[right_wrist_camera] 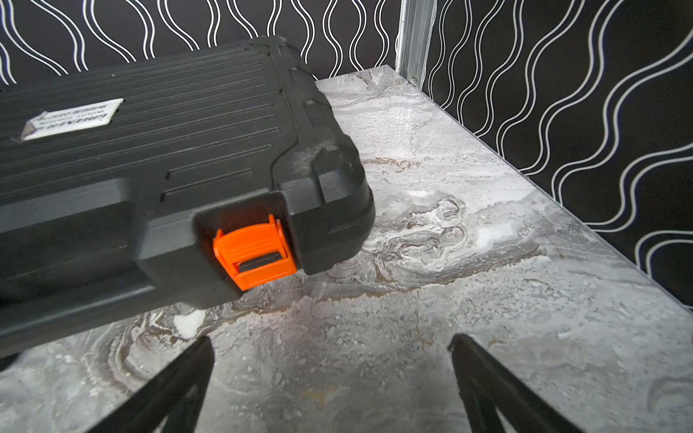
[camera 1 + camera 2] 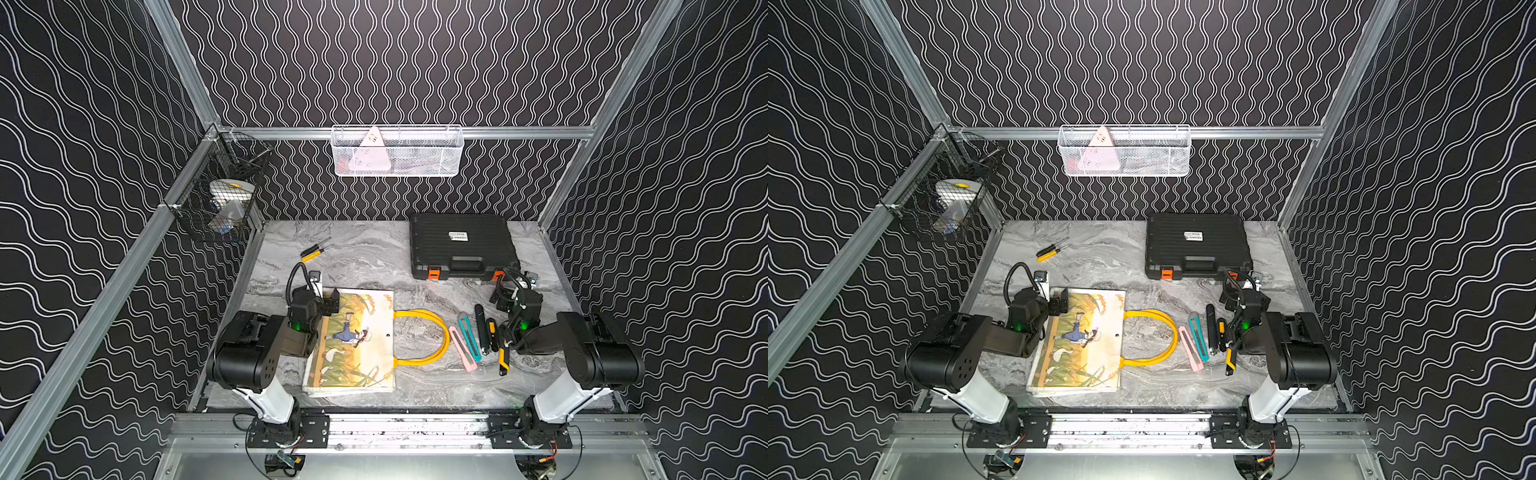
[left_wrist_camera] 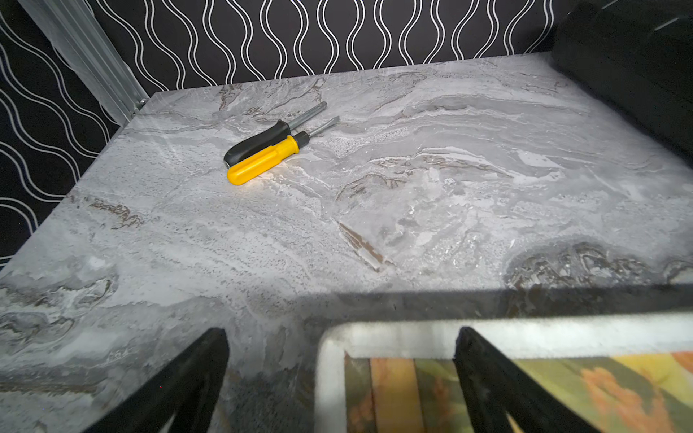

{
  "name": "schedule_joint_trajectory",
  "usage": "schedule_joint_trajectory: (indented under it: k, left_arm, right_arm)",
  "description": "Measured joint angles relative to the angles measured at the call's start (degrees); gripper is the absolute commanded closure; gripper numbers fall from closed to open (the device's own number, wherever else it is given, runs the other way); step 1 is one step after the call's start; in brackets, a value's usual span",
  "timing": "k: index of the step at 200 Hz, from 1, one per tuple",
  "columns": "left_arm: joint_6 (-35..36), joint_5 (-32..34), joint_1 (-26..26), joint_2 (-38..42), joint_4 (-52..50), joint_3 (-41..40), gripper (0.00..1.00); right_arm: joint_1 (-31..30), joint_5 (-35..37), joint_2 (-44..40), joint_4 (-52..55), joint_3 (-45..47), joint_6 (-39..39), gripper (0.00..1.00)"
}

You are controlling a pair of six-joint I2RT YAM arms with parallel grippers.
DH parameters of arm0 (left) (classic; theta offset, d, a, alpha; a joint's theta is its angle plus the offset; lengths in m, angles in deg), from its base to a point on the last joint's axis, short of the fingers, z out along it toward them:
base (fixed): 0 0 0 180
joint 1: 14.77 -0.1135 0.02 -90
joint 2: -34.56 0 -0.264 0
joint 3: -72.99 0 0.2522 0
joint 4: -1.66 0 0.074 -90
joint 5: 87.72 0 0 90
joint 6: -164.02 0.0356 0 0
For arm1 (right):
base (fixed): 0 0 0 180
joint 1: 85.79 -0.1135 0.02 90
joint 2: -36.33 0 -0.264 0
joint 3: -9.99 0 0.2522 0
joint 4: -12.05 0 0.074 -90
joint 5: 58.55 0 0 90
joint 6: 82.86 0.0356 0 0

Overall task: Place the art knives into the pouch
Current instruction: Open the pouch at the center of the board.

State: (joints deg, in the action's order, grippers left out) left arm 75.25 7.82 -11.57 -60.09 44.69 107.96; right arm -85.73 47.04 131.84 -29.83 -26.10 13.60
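The pouch (image 2: 353,345) lies flat, handles (image 2: 415,311) toward the knives (image 2: 469,338) just beside them (the slim black knife (image 2: 481,328) looks likeliest the art knife, though I can't be sure). Left gripper (image 2: 331,303) hovers wide over the pouch's far corner, probably to pin it. Right gripper (image 2: 502,297), wide and empty, hangs past the knives.
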Motion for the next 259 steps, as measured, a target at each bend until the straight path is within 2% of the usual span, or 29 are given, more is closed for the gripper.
schedule_joint_trajectory:
  k: [50, 62, 88, 101, 115, 131, 151, 174, 193, 216, 259]
  left_arm:
    - [0.09, -1.27, -0.02, 0.11, 0.28, -0.37, 0.01]
    - [0.26, -1.55, 0.00, 1.36, 0.26, -1.29, 0.02]
    - [1.95, -1.27, 3.45, 12.44, -3.17, -3.52, 0.01]
    - [1.99, -2.47, 5.46, 20.04, -8.15, -1.62, 0.01]
    - [-2.36, -1.68, 5.75, 24.02, -11.98, 2.69, 0.02]
    - [-11.30, -0.24, 5.66, 22.10, -17.44, 7.72, 0.02]
    - [-19.39, -7.80, 4.87, 16.02, -21.90, 9.81, 0.02]
    - [-26.38, -13.86, 6.27, 16.37, -24.00, 10.01, 0.02]
    - [-27.43, -13.57, 10.93, 19.63, -28.79, 14.47, 0.02]
    - [-27.23, -13.73, 17.70, 20.50, -34.47, 20.57, 0.02]
    - [-24.90, -5.05, 35.43, 18.32, -50.10, 27.63, 0.02]
  right_arm:
    - [-0.02, -0.02, -0.26, 0.11, 0.00, -0.02, 0.00]
    - [-0.39, 0.09, -2.47, 2.97, -0.68, -0.04, 0.00]
    - [-3.58, 2.54, -13.07, 16.63, -8.74, -0.37, 0.00]
    - [-3.74, 2.54, -18.12, 24.57, -14.40, 4.57, 0.00]
    - [-3.37, 3.15, -22.10, 33.24, -18.97, 12.57, 0.00]
    - [-2.97, -0.48, -24.87, 39.30, -20.37, 17.16, 0.00]
    - [-3.93, -4.26, -24.11, 49.27, -24.00, 19.89, 0.00]
    - [-6.12, -5.51, -19.98, 58.66, -30.40, 19.93, 0.00]
    - [-8.57, -4.48, -17.18, 65.90, -33.75, 20.98, 0.00]
    - [-12.68, -4.52, -19.17, 68.63, -31.45, 21.38, 0.00]
    - [-13.86, -1.70, -20.26, 73.94, -32.63, 24.59, 0.00]
